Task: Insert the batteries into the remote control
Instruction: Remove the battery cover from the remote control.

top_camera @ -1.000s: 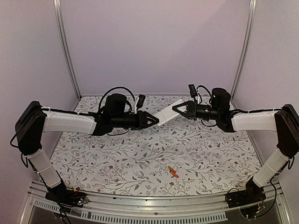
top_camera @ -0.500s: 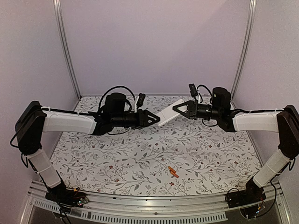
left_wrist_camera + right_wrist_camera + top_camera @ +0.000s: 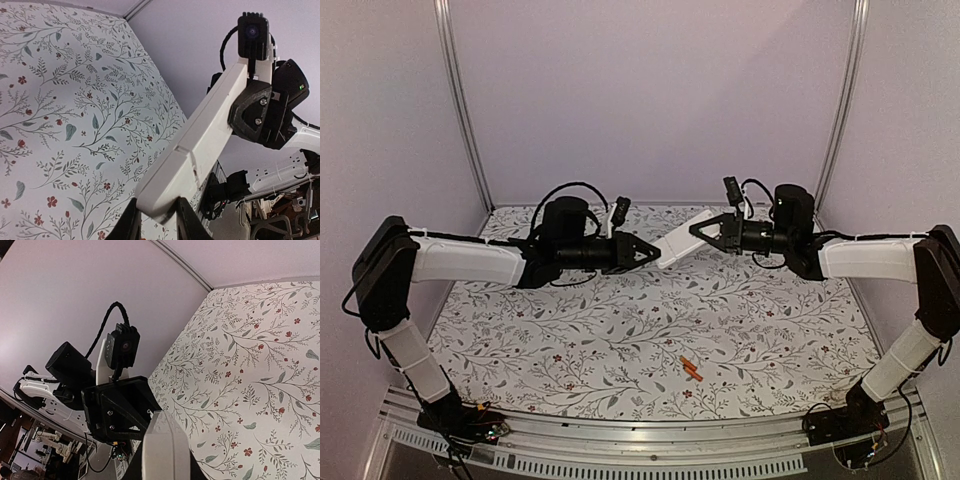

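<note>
Two pairs of fingers, the left fingers [image 3: 642, 252] still part open and the right fingers [image 3: 708, 232] pinching, are pictured at opposite ends of the remote control [image 3: 678, 244] aloft toward 12 o'clock, best steadied level before the batteries [image 3: 692, 369], on the worktop [image 3: 570, 330] at 6 o'clock, are fetched.

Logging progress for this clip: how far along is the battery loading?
Nothing is loaded yet. In hand: the remote control is held above the table, with the right gripper gripping one end and the left gripper not yet closed on the other. Left to do: both batteries lie loose on the table near the front, not yet inserted.
</note>
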